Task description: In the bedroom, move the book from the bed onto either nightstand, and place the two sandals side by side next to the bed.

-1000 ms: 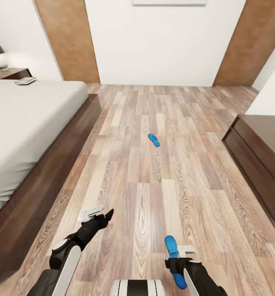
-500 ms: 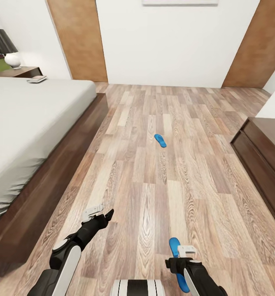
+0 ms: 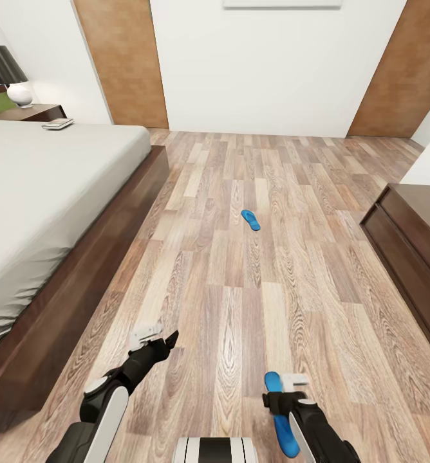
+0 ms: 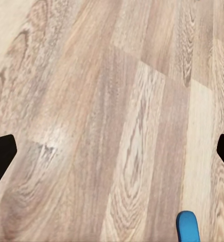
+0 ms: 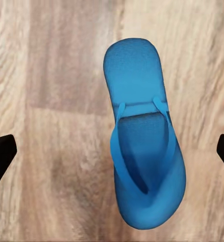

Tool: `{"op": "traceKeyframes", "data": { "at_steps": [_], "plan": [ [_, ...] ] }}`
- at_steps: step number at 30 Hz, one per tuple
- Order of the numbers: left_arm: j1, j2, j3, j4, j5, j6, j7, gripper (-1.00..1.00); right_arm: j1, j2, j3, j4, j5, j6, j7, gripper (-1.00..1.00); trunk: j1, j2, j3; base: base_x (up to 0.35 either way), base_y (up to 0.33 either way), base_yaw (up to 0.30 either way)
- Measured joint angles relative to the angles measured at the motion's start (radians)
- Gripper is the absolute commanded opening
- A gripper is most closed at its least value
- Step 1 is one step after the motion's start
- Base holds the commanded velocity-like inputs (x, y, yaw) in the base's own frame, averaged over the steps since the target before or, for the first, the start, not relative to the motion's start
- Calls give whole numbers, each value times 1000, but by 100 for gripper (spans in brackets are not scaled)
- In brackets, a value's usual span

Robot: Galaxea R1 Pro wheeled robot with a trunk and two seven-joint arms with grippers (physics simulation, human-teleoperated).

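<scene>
- Your right jaws (image 3: 292,386) stand wide apart, with the near sandal (image 5: 142,151) lying flat on the floor (image 3: 241,289) off-centre between their two dark tips; neither tip touches it.
- In the right wrist view that sandal's long axis runs across the line joining the tips, its strap side up. In the head view it runs lengthways away from you, one end poking out beyond the jaws and the other end back under your forearm.
- The other sandal (image 3: 250,220) lies well ahead of both jaws on open floor, long axis pointing away from you and tilted a little to the left at its far end.
- Your left jaws (image 3: 157,337) are also spread open and hold nothing, over bare planks. An end of the near sandal shows off to one side, closer to one tip than the other.
- Your right arm is bent close in front of the base, wrist turned down at the floor. Your left arm reaches forward and slightly inward, forearm low.
- The bed (image 3: 73,193) runs along the left, well clear of the left jaws.
- The book (image 3: 58,123) lies flat at the mattress's far corner, far beyond both jaws.
- The nightstand (image 3: 38,112) stands just past the book.
</scene>
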Motion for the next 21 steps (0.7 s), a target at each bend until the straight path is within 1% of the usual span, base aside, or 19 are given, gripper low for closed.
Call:
{"op": "traceKeyframes", "data": {
  "at_steps": [1,2,3,5,10,20,21],
  "plan": [
    [0,0,0,2,0,-2,0,100,0,0,0,0,0,-8,-14,100,0,0,0,0,0,0],
    [0,0,0,13,0,-5,0,100,0,0,1,2,1,-41,-58,100,0,0,0,0,0,0],
    [0,0,0,18,0,-5,0,100,0,1,1,2,1,-54,-73,100,0,0,0,0,0,0],
    [0,-2,-1,36,-1,-17,0,100,0,2,1,7,1,-118,-122,100,0,0,0,0,0,0],
    [0,-3,-1,41,-1,-34,0,100,0,2,1,9,-1,-134,-133,100,0,0,0,0,0,0],
    [0,-3,-1,42,0,-37,0,100,0,1,1,9,-1,-138,-136,100,0,0,0,0,0,0],
    [0,-3,-1,42,0,-37,0,100,0,1,1,9,-1,-138,-136,100,0,0,-4,0,0,0]
  ]
}}
